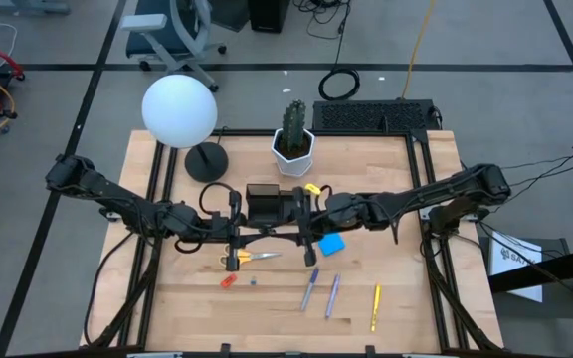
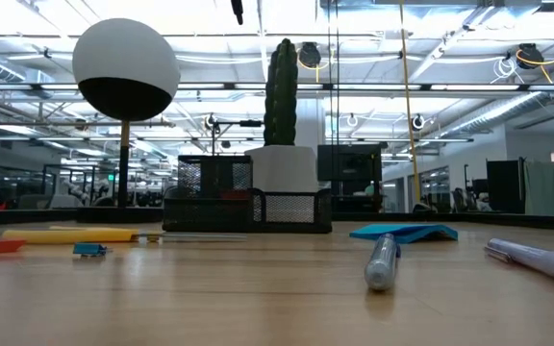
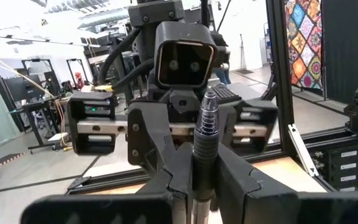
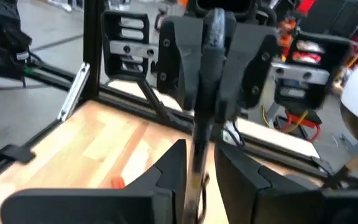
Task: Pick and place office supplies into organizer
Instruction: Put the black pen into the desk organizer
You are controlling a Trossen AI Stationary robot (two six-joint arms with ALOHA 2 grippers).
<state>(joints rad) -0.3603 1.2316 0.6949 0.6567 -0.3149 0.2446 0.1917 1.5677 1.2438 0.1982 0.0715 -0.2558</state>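
High view: cactus pot (image 1: 293, 149) and lamp base (image 1: 207, 161) stand behind organizer (image 1: 264, 204).

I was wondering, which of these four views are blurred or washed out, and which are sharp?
High view: evenly lit and sharp, the yellow pen crisp. Low view: strong backlight from the ceiling lights, so the organizer and cactus are nearly silhouettes; the near pen is soft. Left wrist view: sharp on the dark pen. Right wrist view: smeared throughout, as if by motion.

pen (image 3: 205, 140) lower end hidden btwn fingers, organizer (image 1: 264, 204) partly under both arms, right wrist view blurred
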